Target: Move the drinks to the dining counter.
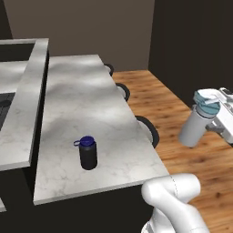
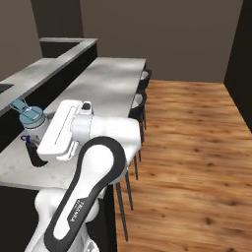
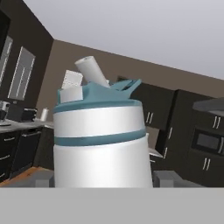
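Gripper [image 1: 214, 119] is clasping the slim white-grey bottle with light-blue spout lid [image 1: 199, 119], tilted, above the wooden floor [image 1: 182, 113]; wide black blue-capped bottle [image 1: 87, 153] is standing near the white marble dining counter's [image 1: 86, 100] near edge.

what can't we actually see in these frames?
- Jaws' contact on the slim white-grey bottle with light-blue spout lid: its body fills the hand view; gripper cut off at the left base view's right edge.
- Wide black bottle with blue cap: partly behind the white arm in the right base view.
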Tool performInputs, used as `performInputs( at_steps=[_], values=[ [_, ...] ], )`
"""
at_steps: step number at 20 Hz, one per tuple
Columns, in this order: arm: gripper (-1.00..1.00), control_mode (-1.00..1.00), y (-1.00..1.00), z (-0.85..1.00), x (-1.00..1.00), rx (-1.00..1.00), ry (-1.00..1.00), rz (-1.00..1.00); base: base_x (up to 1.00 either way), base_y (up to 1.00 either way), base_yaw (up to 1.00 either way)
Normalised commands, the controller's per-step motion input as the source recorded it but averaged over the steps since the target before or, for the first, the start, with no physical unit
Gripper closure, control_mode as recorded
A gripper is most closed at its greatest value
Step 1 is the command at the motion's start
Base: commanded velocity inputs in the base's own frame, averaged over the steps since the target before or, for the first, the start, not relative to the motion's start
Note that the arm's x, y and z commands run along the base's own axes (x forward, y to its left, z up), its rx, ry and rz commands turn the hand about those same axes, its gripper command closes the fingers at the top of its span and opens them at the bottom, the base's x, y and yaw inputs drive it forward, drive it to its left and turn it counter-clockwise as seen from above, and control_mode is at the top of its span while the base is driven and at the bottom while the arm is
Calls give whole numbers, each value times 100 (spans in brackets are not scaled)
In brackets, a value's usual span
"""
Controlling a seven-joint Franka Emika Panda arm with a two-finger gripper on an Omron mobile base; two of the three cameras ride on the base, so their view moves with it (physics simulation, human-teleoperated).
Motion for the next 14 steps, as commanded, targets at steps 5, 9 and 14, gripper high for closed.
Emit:
performInputs(
  at_steps=[5, 9, 14],
  values=[
    [100, -100, 14, -33, 35, -4, 5, 0, 0, 0, 0],
    [100, -100, 12, -12, 27, -6, -5, 0, 0, 0, 0],
    [100, -100, 7, -38, 20, 0, -1, 0, 0, 0, 0]
  ],
)
